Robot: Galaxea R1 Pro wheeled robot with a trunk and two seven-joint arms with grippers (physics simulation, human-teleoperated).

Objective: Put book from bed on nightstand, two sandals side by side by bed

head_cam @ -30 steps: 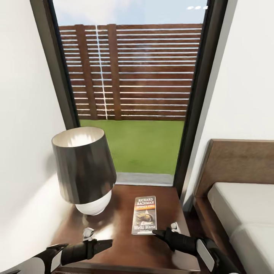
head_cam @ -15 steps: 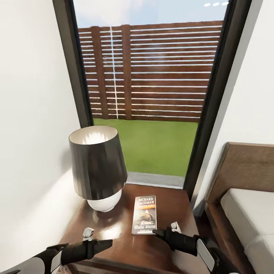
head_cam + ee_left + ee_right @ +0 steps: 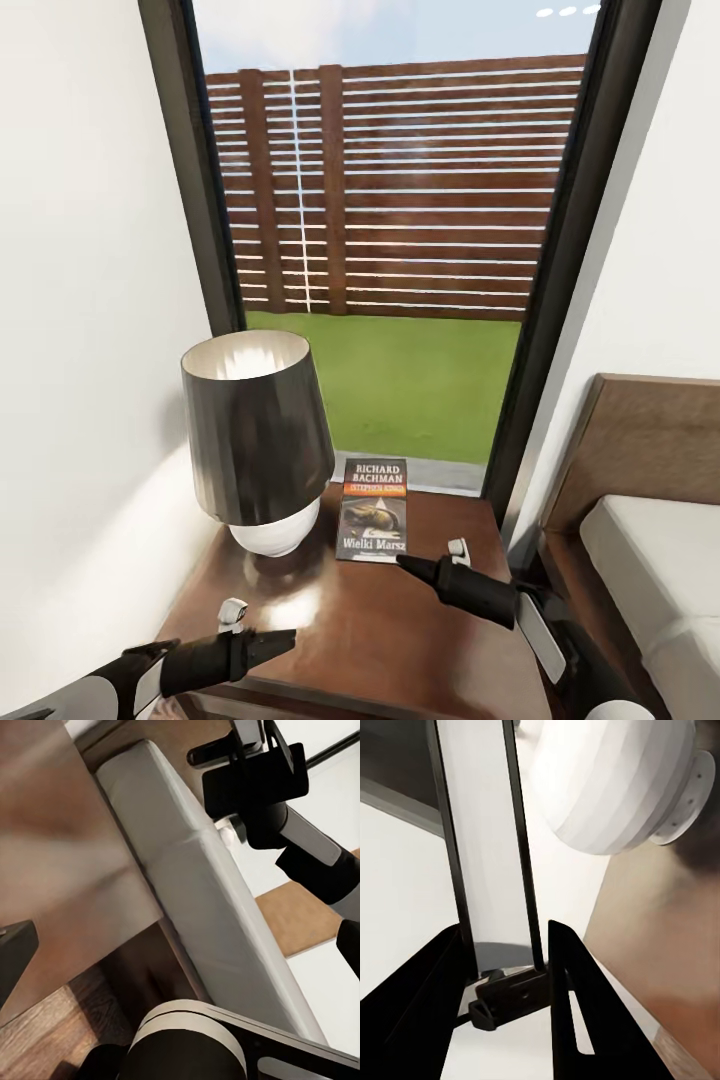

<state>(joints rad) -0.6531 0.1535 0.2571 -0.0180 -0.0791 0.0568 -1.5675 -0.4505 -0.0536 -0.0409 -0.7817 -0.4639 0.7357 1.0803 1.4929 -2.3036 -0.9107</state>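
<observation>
The book [image 3: 372, 508], dark with "RICHARD BACHMAN" lettering, lies flat low over the back of the nightstand [image 3: 350, 640], right beside the lamp base. My right gripper [image 3: 404, 562] is shut on its near edge. In the right wrist view the book [image 3: 487, 855] shows edge-on between the two black fingers [image 3: 585, 1012]. My left gripper [image 3: 285, 638] hovers open over the nightstand's front left, holding nothing. The bed [image 3: 660, 570] with its pale mattress and brown headboard is at the right. The sandals are out of view.
A lamp [image 3: 255, 430] with a dark shade and white base [image 3: 615, 787] stands on the nightstand's left half. A tall dark-framed window [image 3: 395, 250] is straight ahead, with white walls on both sides. A narrow gap separates nightstand and bed.
The camera first shifted left. Since then my right gripper has moved away from me toward the window, carrying the book to beside the lamp base. The left arm has stayed put.
</observation>
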